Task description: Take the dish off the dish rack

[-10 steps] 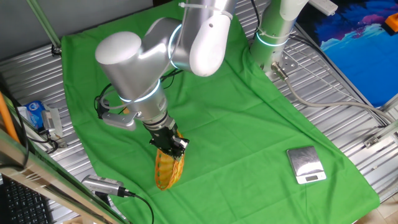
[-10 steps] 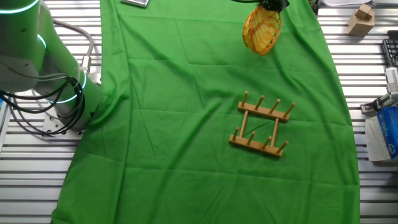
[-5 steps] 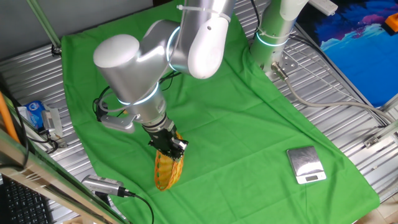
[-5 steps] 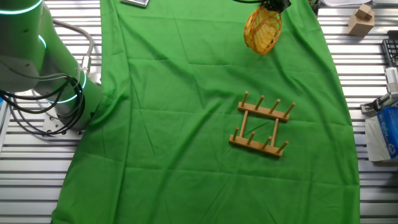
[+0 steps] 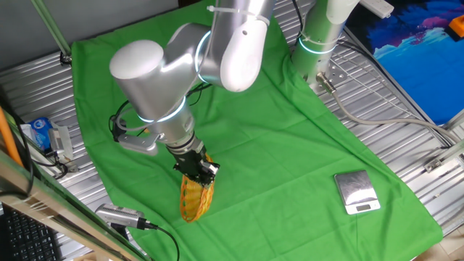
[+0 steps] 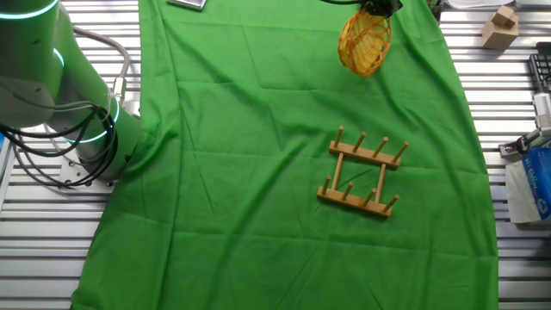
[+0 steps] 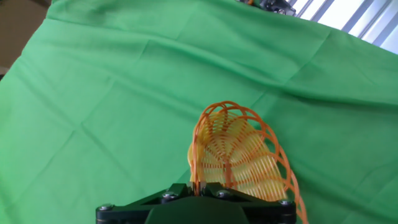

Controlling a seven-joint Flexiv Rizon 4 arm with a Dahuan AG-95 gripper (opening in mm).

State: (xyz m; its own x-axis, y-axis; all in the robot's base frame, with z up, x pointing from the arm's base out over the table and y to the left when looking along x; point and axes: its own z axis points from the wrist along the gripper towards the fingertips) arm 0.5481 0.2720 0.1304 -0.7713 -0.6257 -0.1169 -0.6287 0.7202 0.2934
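Observation:
The dish (image 5: 196, 196) is an oval yellow-orange woven tray. It hangs on edge from my gripper (image 5: 194, 169), just above the green cloth. My gripper is shut on its rim. In the other fixed view the dish (image 6: 364, 43) hangs at the far edge of the cloth, well apart from the dish rack (image 6: 362, 173), a small wooden rack with upright pegs that stands bare. In the hand view the dish (image 7: 239, 155) fills the lower middle, its rim pinched at my gripper (image 7: 198, 185).
A green cloth (image 5: 239, 138) covers the table. A square silver scale (image 5: 356, 192) lies at the right. A second arm's base (image 5: 319, 43) stands at the back. A camera (image 5: 119, 215) and cable lie near the front edge. Boxes (image 6: 534, 185) lie off the cloth.
The dish and my gripper have shifted very slightly; otherwise nothing has visibly changed.

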